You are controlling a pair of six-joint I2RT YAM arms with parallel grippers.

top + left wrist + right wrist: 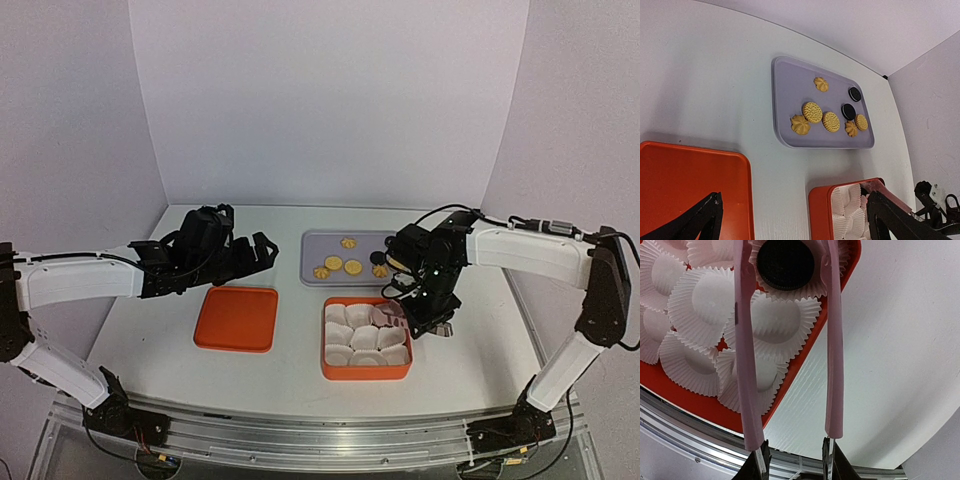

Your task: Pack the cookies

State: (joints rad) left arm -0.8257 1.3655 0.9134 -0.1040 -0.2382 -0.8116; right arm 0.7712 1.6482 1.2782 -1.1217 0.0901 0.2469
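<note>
A lilac tray (790, 90) holds the cookies: two black ones (848, 111) and six golden ones (812, 112), flat discs and ridged flowers; it also shows in the top view (312, 245). A third black cookie (785, 262) lies in a white paper cup in a corner of the orange box (366, 374). My right gripper (789, 315) carries long pink finger extensions (746, 365) that stand apart on either side of that cookie without touching it. My left gripper (792, 200) is open and empty, hovering near the back edge of the orange lid (685, 175).
The box is full of white pleated paper cups (705, 295), the others empty as far as shown. The orange lid (236, 318) lies flat left of the box. The tray sits behind both. White walls close in the back and sides.
</note>
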